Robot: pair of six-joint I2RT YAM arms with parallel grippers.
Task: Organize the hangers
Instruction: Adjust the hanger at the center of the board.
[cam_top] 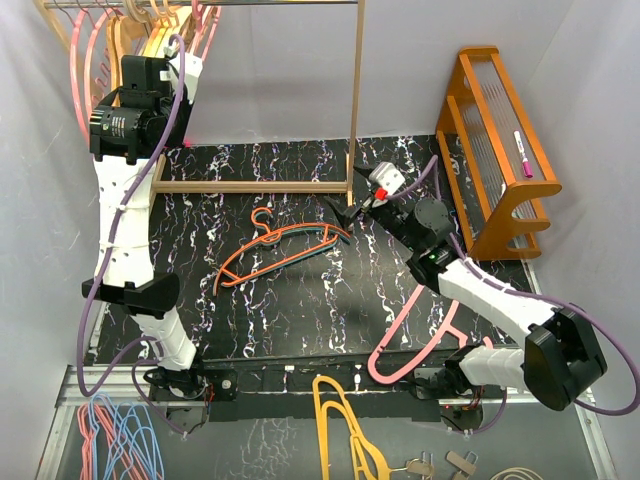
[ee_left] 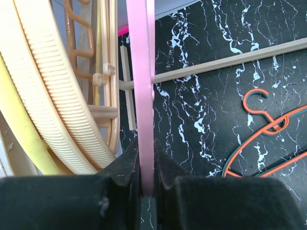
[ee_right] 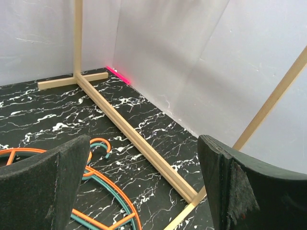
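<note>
High at the back left, my left gripper (cam_top: 180,42) (ee_left: 147,158) is shut on the flat bar of a pink hanger (ee_left: 141,72) beside the rack's rail. Several hangers (cam_top: 130,25) hang there: cream ribbed (ee_left: 53,96), yellow (ee_left: 14,120) and tan (ee_left: 79,38). An orange hanger (cam_top: 280,250) (ee_right: 96,142) and a teal hanger (cam_top: 312,238) (ee_right: 112,194) lie nested mid-mat. My right gripper (cam_top: 345,212) (ee_right: 141,143) hovers open just right of them, nothing between its fingers. Another pink hanger (cam_top: 412,325) lies by the right arm's base.
The wooden rack's base rail (cam_top: 250,186) (ee_right: 134,139) crosses the mat's back and its post (cam_top: 356,90) stands near my right gripper. An orange wooden shelf (cam_top: 500,140) sits at right. A mustard hanger (cam_top: 335,420) and a blue-pink bunch (cam_top: 110,430) lie off the mat's front.
</note>
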